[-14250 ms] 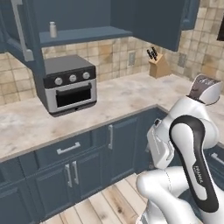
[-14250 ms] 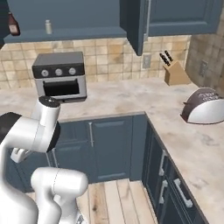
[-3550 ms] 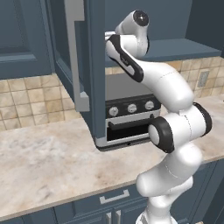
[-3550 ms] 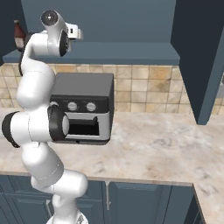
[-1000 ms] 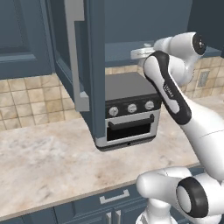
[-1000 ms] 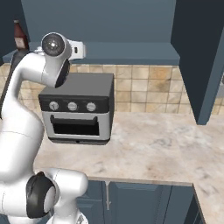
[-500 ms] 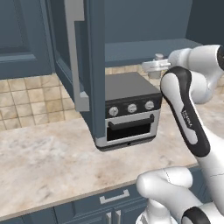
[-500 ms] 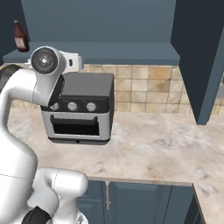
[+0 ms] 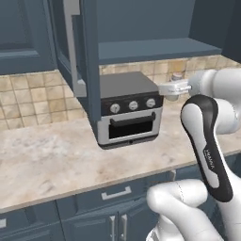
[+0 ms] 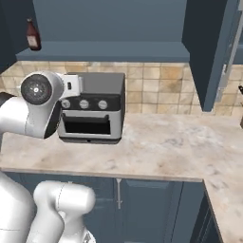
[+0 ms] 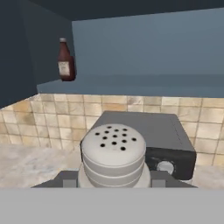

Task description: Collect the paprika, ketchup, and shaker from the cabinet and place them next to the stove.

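Left base view: the claw (image 9: 175, 88) holds the shaker (image 9: 177, 78) in the air, just right of the toaster oven (image 9: 128, 109) on the worktop (image 9: 52, 153).

Right base view: the open cabinet (image 10: 109, 50) has the ketchup (image 10: 32, 35) upright on the left of its shelf.

Hand view: the shaker's perforated top sits clamped between the fingers (image 11: 68, 179).

A silver-and-black toaster oven (image 9: 129, 110) with three knobs sits on the marble counter (image 9: 52, 155), against the tan tiled backsplash (image 10: 156, 90). Blue base cabinets (image 10: 142, 209) with silver handles run below the counter.
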Available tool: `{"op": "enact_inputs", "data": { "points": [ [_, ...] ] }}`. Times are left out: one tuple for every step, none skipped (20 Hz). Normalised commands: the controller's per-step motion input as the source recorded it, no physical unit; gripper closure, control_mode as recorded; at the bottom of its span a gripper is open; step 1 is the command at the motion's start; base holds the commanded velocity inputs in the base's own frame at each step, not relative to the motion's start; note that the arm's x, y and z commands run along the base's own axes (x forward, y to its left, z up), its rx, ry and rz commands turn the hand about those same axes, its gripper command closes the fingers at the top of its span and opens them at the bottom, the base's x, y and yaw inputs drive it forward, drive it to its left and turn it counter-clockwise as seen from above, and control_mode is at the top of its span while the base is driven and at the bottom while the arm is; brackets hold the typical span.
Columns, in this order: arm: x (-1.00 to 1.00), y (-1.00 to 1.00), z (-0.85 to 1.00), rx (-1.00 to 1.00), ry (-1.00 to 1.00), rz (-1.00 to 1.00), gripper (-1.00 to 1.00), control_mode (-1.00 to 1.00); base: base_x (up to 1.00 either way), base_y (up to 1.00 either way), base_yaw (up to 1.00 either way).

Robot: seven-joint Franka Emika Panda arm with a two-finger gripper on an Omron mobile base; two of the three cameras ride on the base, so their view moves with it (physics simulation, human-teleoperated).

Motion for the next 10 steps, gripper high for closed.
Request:
{"op": "enact_inputs", "data": {
  "points": [
    [0.0, 0.0, 0.0, 0.0, 0.0, 0.0, 1.0, 1.0, -0.84, 0.0, 0.0],
    [0.0, 0.0, 0.0, 0.0, 0.0, 0.0, 1.0, 1.0, -0.85, 0.0, 0.0],
    [0.0, 0.0, 0.0, 0.0, 0.0, 0.0, 1.0, 1.0, -0.92, 0.0, 0.0],
    [0.0, 0.0, 0.0, 0.0, 0.0, 0.0, 1.0, 1.0, -0.93, 0.0, 0.0],
    [0.0, 0.0, 0.0, 0.0, 0.0, 0.0, 1.0, 1.0, -0.93, 0.0, 0.0],
    [0.0, 0.0, 0.0, 0.0, 0.0, 0.0, 1.0, 1.0, -0.94, 0.0, 0.0],
    [0.0, 0.0, 0.0, 0.0, 0.0, 0.0, 1.0, 1.0, -0.94, 0.0, 0.0],
    [0.0, 0.0, 0.0, 0.0, 0.0, 0.0, 1.0, 1.0, -0.94, 0.0, 0.0],
    [0.0, 0.0, 0.0, 0.0, 0.0, 0.0, 1.0, 1.0, -0.95, 0.0, 0.0],
    [0.0, 0.0, 0.0, 0.0, 0.0, 0.0, 1.0, 1.0, -0.94, 0.0, -0.03]
  ]
}}
